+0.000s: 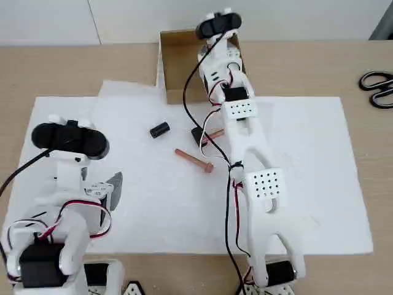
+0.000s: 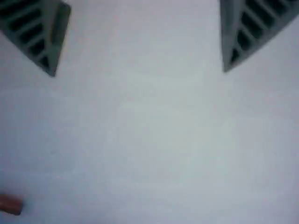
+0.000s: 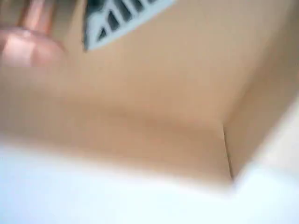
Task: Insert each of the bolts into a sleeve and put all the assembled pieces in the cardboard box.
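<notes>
The cardboard box (image 1: 175,61) stands open at the back of the white paper. My right gripper (image 1: 216,56) hangs over it. In the right wrist view one grey finger (image 3: 121,16) shows above the box floor (image 3: 154,93), with a copper bolt (image 3: 28,39) held close beside it. On the paper lie a loose black sleeve (image 1: 159,129), a loose copper bolt (image 1: 193,160), and another sleeve with a bolt (image 1: 201,134) partly hidden under the right arm. My left gripper (image 1: 110,187) (image 2: 138,70) is open low over bare paper, left of these. A bolt end (image 2: 9,204) shows at that view's edge.
The white paper sheet (image 1: 307,184) covers most of the wooden table. Scissors (image 1: 377,86) lie at the far right edge. The right arm (image 1: 258,178) stretches across the middle of the paper from front to back.
</notes>
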### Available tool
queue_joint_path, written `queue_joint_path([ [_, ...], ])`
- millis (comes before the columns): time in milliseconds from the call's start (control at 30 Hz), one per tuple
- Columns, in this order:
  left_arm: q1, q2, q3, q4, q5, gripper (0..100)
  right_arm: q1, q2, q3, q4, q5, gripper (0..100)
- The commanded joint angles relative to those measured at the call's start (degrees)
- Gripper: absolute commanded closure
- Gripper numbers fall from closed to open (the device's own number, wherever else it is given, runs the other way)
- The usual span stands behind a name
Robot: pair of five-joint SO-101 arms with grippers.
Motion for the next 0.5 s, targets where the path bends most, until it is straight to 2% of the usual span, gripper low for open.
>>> queue_joint_path([
  [0, 1.0, -0.5, 0.0, -0.9, 0.0, 79, 0.1, -1.2, -5.6, 0.7, 0.4, 80.5],
  [167, 0.8, -0.5, 0.0, -0.9, 0.0, 79, -0.3, -1.4, -13.8, 7.2, 0.4, 80.5],
  [333, 0.7, -0.5, 0.0, -0.9, 0.0, 79, -1.4, -1.2, -30.7, 23.5, 0.3, 80.5],
  [467, 0.6, -0.6, 0.0, -0.9, 0.0, 79, -2.5, -4.3, -32.0, 36.4, 0.3, 80.5],
])
